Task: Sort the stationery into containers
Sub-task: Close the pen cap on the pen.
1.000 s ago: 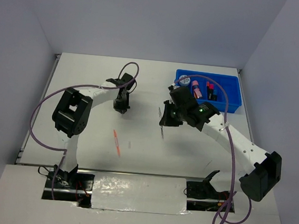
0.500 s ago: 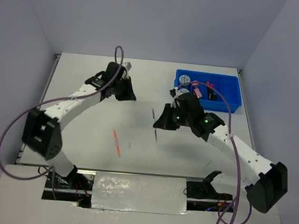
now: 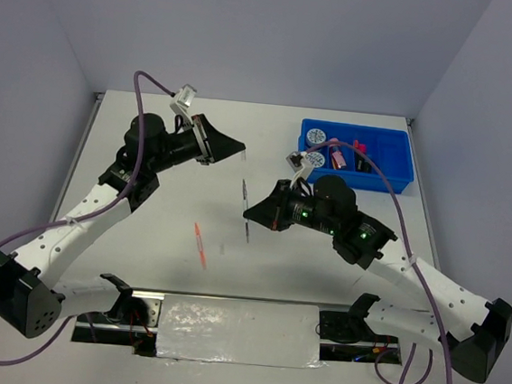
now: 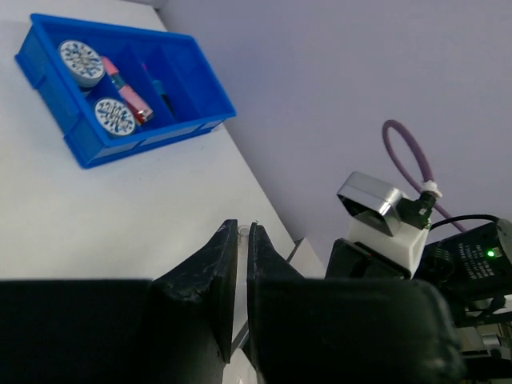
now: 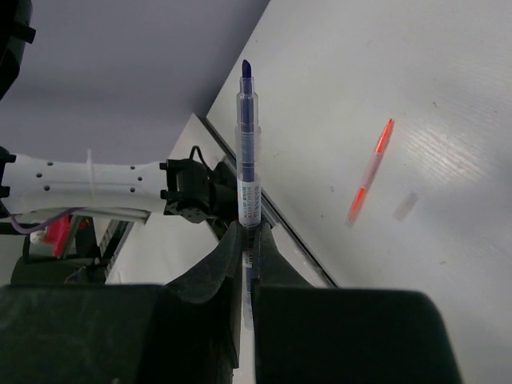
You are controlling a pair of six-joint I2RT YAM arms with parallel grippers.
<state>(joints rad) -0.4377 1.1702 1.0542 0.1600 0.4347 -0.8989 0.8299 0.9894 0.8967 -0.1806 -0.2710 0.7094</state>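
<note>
My right gripper (image 3: 256, 214) (image 5: 249, 232) is shut on a thin grey pen (image 3: 244, 207) (image 5: 248, 152) with a clear body and a bare blue tip, held off the table at mid-table. My left gripper (image 3: 238, 148) (image 4: 242, 230) is raised at the back left. It is shut on a small clear tube end that looks like a pen cap (image 4: 243, 233). An orange pen (image 3: 200, 245) (image 5: 370, 170) lies on the table. The blue tray (image 3: 396, 172) (image 4: 88, 148) at the back right holds two tape discs (image 3: 316, 138) (image 4: 80, 58), a pink cylinder (image 3: 337, 154) (image 4: 126, 80) and highlighters (image 3: 361, 155).
A small clear piece (image 3: 222, 248) (image 5: 406, 206) lies just right of the orange pen. A silver-taped panel (image 3: 238, 328) covers the near edge between the arm bases. Grey walls close in the table on three sides.
My left arm has swung up and back to the left, lifting its gripper off the table. My right gripper has carried the grey pen leftward toward the middle.
</note>
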